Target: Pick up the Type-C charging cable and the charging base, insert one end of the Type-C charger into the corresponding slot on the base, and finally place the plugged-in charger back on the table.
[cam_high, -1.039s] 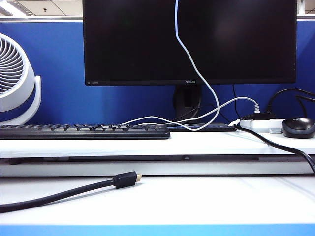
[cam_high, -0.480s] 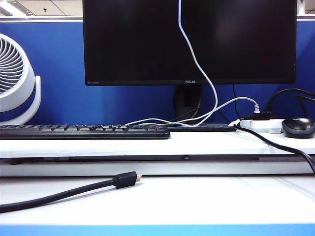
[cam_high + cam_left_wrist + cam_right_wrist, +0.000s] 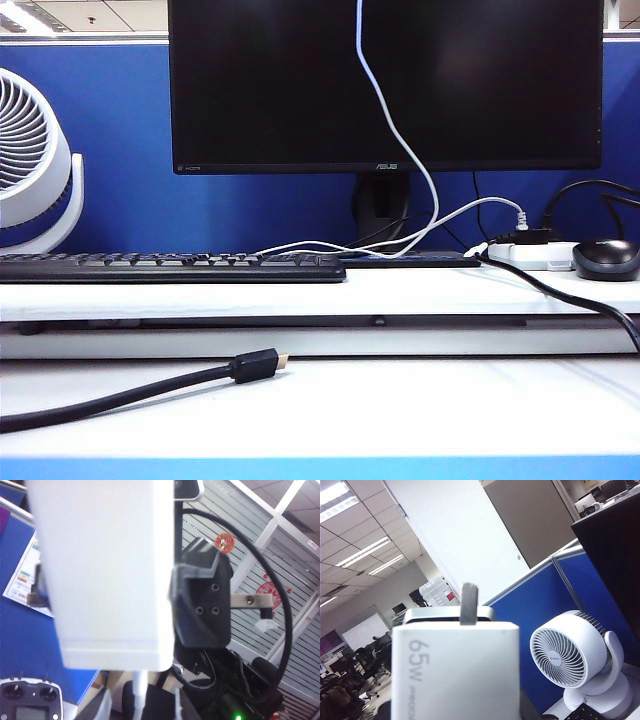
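Right gripper (image 3: 192,605) clamps the charging base (image 3: 105,570) high over the table (image 3: 420,400), the left gripper's grip is out of sight, and if the Type-C charging cable (image 3: 398,140) trailing down to the far shelf catches the keyboard (image 3: 170,266), the plug could yank loose!

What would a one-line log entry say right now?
right claw grips charging base, above exterior view | Type-C charging cable enters base's end | left claw closing, its camera close on base
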Motion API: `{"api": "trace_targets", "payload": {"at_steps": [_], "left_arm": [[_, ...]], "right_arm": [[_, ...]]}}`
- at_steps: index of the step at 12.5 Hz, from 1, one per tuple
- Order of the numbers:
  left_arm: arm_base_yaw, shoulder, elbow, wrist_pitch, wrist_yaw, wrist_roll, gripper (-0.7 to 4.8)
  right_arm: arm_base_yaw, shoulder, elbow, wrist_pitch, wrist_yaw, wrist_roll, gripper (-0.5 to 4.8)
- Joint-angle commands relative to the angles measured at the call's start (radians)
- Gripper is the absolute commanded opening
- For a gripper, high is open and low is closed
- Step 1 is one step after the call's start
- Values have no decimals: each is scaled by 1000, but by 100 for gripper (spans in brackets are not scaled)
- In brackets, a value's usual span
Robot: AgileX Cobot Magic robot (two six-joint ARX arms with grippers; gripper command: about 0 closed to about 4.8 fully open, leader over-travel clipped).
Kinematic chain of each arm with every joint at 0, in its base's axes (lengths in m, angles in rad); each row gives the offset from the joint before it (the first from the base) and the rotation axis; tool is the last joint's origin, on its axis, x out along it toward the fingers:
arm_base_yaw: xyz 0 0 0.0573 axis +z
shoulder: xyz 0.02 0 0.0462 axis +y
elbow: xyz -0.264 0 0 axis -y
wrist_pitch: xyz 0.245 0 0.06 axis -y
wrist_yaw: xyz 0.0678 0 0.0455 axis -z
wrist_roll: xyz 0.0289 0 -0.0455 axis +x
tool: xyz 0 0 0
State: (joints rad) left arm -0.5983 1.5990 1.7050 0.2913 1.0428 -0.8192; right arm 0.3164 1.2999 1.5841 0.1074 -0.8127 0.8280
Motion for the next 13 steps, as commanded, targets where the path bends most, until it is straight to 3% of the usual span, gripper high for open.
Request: {"api": "trace_targets", "payload": {"at_steps": [1,3,7,10,12,13], "left_arm": [[-2,-4,2,10,-34,2,174],[-2,-4,2,2,-12,-3,174],[0,-4,2,2,-3,-3,174],[5,-4,2,2,-10,-8,125],[5,-4,2,2,-11,-12,47],[5,-4,2,2,-11,-24,47]], "right_arm": [[24,10,4,24,-20,9,-5],[55,22,4,32,-20,1,-5],[14,15,5,34,-28,-13,-5],[14,14,5,32,-42,-12,-5],[14,15,4,32,-42,-13,-5],[14,15,4,32,-42,-13,-5]]}}
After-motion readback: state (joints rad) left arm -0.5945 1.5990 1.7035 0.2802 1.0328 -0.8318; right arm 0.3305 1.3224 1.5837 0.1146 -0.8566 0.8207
